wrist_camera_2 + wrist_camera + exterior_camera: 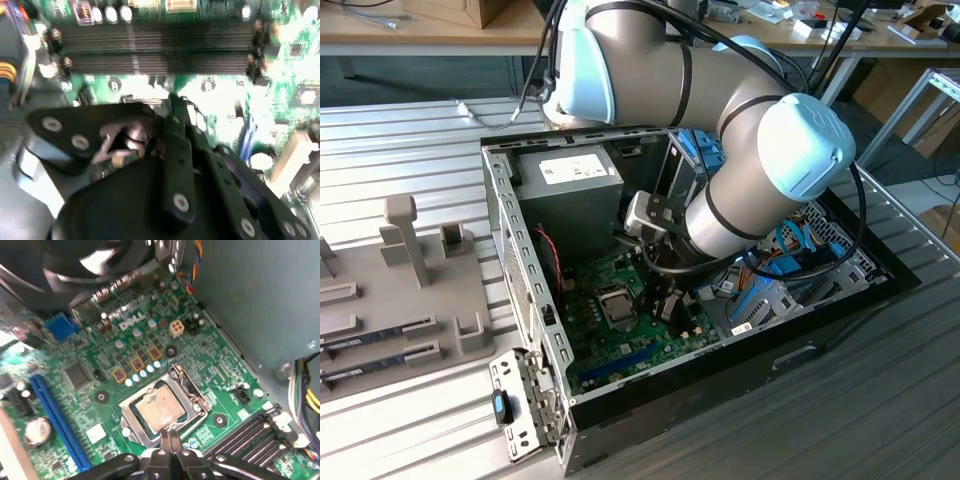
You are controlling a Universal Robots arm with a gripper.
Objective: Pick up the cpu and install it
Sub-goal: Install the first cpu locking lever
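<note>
The cpu [161,410] lay seated in its socket [192,390] on the motherboard [210,357]; the pincer [170,436] stood at its 6 o'clock edge, fingers together, holding nothing, likely because placement was complete

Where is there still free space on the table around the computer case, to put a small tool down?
Bare ribbed table lies in front of the computer case, toward the exterior view's right. The grey holder tray fills the exterior view's left. Inside the case it is crowded: motherboard, power supply, cables and the arm.

White lettering [132,323] on the motherboard [205,350] — nothing else legible.
</note>
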